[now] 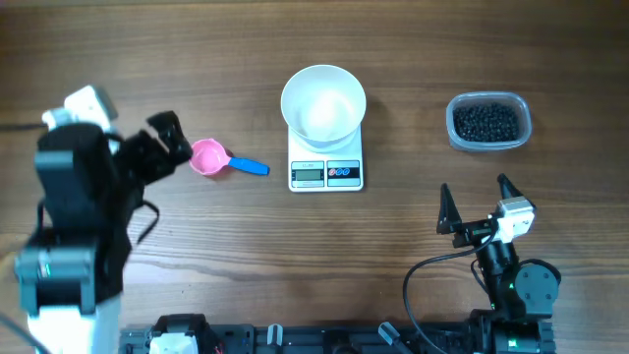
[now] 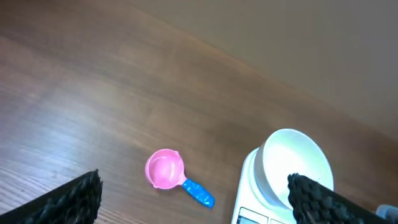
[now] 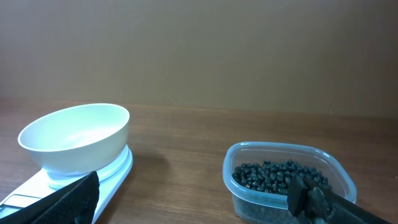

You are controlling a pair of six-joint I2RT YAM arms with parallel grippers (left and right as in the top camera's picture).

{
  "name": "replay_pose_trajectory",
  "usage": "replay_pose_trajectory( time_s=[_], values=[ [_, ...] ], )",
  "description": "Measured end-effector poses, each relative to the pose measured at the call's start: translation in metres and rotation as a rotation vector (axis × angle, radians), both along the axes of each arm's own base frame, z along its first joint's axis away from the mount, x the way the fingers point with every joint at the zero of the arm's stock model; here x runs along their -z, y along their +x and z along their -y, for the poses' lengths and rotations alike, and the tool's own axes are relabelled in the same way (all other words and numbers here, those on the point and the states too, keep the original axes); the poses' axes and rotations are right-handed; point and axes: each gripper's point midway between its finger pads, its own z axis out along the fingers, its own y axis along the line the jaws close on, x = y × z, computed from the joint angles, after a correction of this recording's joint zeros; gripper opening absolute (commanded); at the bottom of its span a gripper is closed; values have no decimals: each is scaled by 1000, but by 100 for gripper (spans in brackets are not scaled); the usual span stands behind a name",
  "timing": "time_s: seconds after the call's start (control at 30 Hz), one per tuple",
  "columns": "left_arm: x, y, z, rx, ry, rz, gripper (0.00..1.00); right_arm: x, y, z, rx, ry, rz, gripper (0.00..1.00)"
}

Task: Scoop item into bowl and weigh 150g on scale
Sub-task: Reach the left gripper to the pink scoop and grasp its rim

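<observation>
My left pincer [image 1: 175, 140] and right pincer [image 1: 475, 187] gape empty; gripping the scoop [image 1: 208, 157] crookedly could spill beads [image 1: 486, 122] beside the bowl [image 1: 323, 102].

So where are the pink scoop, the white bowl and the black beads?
pink scoop [image 1: 207, 156]: overhead view, on its cup.
white bowl [image 1: 323, 102]: overhead view, on its bare inside.
black beads [image 1: 488, 122]: overhead view, middle of the heap.
</observation>
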Motion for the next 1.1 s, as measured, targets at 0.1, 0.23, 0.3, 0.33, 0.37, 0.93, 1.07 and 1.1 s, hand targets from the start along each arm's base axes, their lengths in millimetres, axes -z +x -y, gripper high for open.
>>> replay_pose_trajectory(
  time_s=[0.1,0.23,0.3,0.33,0.37,0.93,1.07,1.1],
  values=[
    [7,19,6,28,-23,-76,100,0,0,0,0,0,0,100],
    [40,27,22,97,-93,-208,100,0,0,0,0,0,0,100],
    [53,33,31,134,-135,-256,100,0,0,0,0,0,0,100],
    [59,35,39,162,-169,-282,100,0,0,0,0,0,0,100],
    [64,38,45,188,-197,-297,100,0,0,0,0,0,0,100],
    [164,34,13,-333,-352,-610,86,0,0,0,0,0,0,99],
    [188,26,7,-427,-363,-629,83,0,0,0,0,0,0,100],
    [195,25,6,-444,-369,-628,82,0,0,0,0,0,0,100]
  ],
)
